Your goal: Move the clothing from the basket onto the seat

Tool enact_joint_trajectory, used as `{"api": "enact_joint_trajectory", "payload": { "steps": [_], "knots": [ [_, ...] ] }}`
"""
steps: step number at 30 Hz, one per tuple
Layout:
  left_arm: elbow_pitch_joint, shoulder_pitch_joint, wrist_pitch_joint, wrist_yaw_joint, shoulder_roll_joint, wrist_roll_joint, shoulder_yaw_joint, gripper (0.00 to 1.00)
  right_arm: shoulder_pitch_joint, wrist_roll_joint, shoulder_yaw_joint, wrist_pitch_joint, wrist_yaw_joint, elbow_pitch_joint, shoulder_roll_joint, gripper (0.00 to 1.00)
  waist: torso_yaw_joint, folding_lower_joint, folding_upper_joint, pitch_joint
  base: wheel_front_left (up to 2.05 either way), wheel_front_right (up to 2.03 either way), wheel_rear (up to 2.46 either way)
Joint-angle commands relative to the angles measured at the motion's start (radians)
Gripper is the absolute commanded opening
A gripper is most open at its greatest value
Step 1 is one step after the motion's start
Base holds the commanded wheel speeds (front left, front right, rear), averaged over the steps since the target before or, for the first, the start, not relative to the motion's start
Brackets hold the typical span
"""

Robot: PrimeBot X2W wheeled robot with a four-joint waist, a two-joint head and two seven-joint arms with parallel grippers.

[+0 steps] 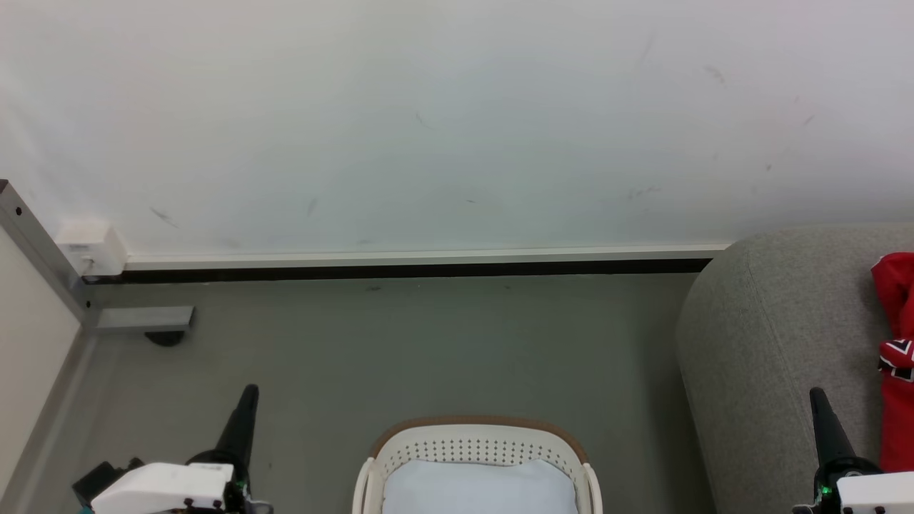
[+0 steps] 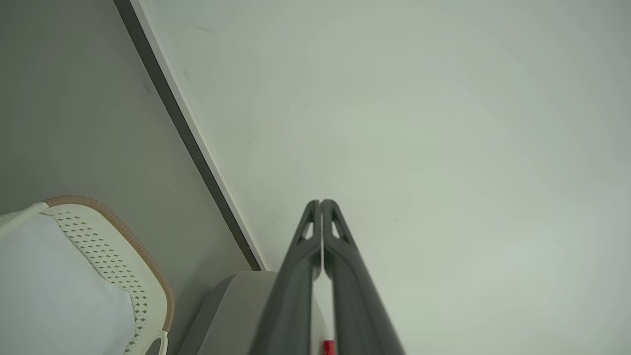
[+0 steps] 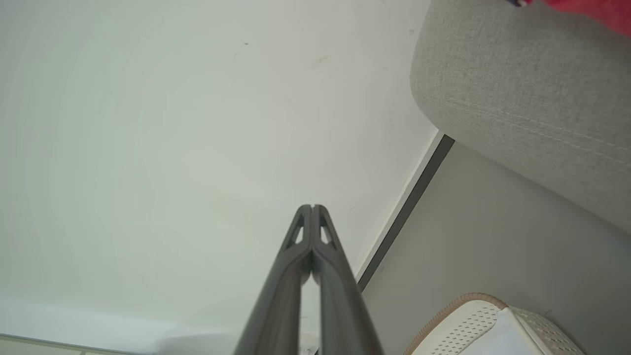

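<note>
The cream basket (image 1: 477, 450) with its brown rim stands on the floor at the bottom centre of the head view; a pale cloth fills its inside. The basket (image 2: 111, 256) is seen again low left in the left wrist view and the basket (image 3: 473, 320) low right in the right wrist view. Red clothing (image 1: 896, 357) with a navy-white-red patch lies on the grey seat (image 1: 771, 335) at the right edge. My left gripper (image 1: 250, 391) is shut and empty, left of the basket. My right gripper (image 1: 816, 394) is shut and empty, in front of the seat. Both point up toward the wall.
A white wall (image 1: 443, 121) with a dark skirting strip (image 1: 414, 270) runs behind the grey floor (image 1: 400, 350). A panel with a metal frame (image 1: 36, 250) and a metal foot (image 1: 146, 319) stands at the far left.
</note>
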Motion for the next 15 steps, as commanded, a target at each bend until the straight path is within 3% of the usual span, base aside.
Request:
{"api": "enact_joint_trajectory", "payload": {
  "steps": [1,15],
  "knots": [
    [-0.006,0.007,0.008,-0.012,-0.004,-0.025,0.017,0.00,-0.006,0.032,-0.005,0.006,-0.002,-0.013,0.000,0.00,0.000,0.0000,0.0000,0.001,0.00,0.00,0.00],
    [-0.010,0.013,0.035,-0.048,-0.024,-0.089,0.066,0.00,-0.005,0.130,-0.013,0.031,-0.002,-0.029,0.005,0.00,0.001,0.0000,0.0000,0.006,0.00,0.00,0.00]
  ]
}}
